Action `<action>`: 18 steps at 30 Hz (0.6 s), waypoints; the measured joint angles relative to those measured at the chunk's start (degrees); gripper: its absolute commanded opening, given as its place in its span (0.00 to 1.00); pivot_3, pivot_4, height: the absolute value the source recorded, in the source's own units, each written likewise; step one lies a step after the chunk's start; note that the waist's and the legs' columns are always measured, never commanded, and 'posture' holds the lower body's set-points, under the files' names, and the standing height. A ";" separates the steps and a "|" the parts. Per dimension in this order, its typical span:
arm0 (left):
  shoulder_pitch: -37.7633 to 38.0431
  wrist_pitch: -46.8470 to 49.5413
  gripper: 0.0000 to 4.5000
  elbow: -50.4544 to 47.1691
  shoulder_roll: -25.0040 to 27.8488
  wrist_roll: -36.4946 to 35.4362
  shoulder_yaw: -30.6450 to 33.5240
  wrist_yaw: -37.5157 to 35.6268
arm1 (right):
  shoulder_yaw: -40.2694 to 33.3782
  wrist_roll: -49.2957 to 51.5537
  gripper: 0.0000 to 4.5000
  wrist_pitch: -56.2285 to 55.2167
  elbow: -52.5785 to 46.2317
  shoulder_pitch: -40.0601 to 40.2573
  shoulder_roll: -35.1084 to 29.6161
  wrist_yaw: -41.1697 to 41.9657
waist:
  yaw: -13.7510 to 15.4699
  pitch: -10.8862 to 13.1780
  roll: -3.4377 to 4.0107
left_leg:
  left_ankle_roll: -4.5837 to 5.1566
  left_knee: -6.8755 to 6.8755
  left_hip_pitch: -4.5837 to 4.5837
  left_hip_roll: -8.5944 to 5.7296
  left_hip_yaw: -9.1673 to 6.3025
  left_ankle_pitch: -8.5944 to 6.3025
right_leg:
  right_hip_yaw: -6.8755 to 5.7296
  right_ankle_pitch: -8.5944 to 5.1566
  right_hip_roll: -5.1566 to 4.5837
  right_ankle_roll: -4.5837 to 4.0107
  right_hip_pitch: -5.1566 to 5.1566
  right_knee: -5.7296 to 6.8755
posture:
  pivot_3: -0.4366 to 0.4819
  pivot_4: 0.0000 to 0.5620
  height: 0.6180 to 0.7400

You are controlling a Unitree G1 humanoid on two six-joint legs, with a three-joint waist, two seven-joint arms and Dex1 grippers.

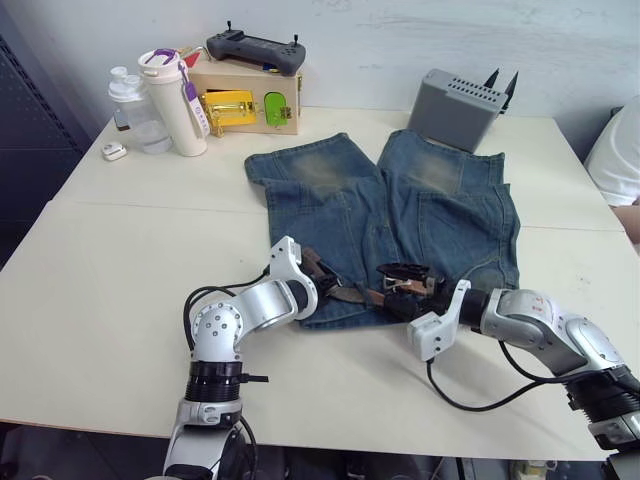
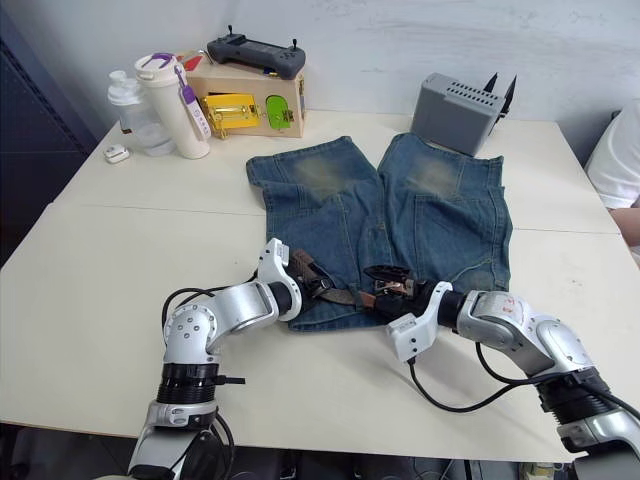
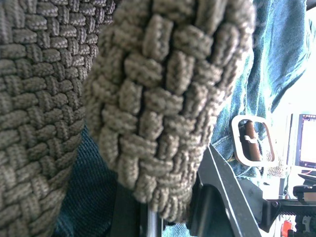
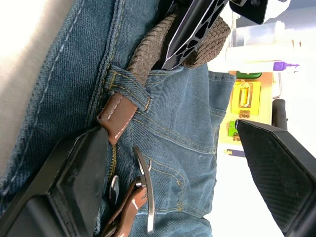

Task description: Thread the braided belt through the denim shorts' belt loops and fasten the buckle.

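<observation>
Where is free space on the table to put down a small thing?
The white table is bare left of the denim shorts, in front of the bottles, and also right of the shorts, below the grey box. It is crowded at the waistband, where both tools and the braided belt meet.

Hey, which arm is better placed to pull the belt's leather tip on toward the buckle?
Probably the right. The right gripper is open, with the tan tip poking out of a belt loop and the buckle between its fingers. The left gripper is shut on the braided belt farther back.
</observation>
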 measured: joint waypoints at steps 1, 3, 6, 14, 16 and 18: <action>0.04 0.00 0.00 0.00 -0.10 0.00 0.13 0.01 | 0.01 -0.15 0.98 -0.06 0.04 0.00 0.00 -0.19 | 0.00 0.00 0.00 | 0.00 0.00 0.00 0.00 0.00 0.00 | 0.00 0.00 0.00 0.00 0.00 0.00 | 0.48 0.27 0.96; 0.26 0.00 0.00 0.00 -0.57 -0.07 0.64 0.07 | 0.06 -0.45 0.98 -0.52 0.55 0.00 0.00 -1.02 | -0.01 -0.02 -0.03 | 0.00 0.00 0.00 0.00 0.00 0.00 | 0.00 0.00 0.00 0.00 0.00 0.00 | 0.48 0.27 0.96; 0.43 -0.04 0.00 0.01 -1.32 -0.20 1.24 0.36 | 0.15 -0.86 0.98 -1.60 2.02 0.00 -0.01 -2.85 | 0.01 -0.06 -0.09 | 0.00 0.00 0.01 0.00 0.00 0.00 | 0.00 0.00 0.00 0.00 0.01 -0.02 | 0.48 0.27 0.96; 0.78 -0.05 0.00 0.01 -2.16 -0.45 2.26 0.72 | 0.40 -1.75 0.98 -2.77 3.15 0.00 -0.02 -4.95 | -0.01 -0.10 -0.15 | -0.01 -0.02 0.02 0.00 -0.01 -0.01 | 0.00 0.00 0.00 0.00 0.04 -0.05 | 0.48 0.27 0.96; 0.97 -0.07 0.00 0.01 -2.60 -0.83 2.78 1.01 | 0.58 -1.74 0.98 -3.12 3.47 -0.01 -0.04 -4.96 | -0.01 -0.11 -0.15 | -0.01 -0.03 0.02 0.00 -0.01 -0.01 | 0.00 0.00 0.00 0.01 0.04 -0.08 | 0.48 0.27 0.96; 1.03 -0.07 0.00 0.00 -2.87 -1.10 3.10 1.22 | 0.74 -1.70 0.98 -3.46 3.88 -0.07 -0.10 -4.97 | 0.00 -0.11 -0.15 | -0.01 -0.05 0.02 0.00 -0.01 -0.01 | -0.01 0.01 0.00 0.01 0.06 -0.12 | 0.48 0.27 0.96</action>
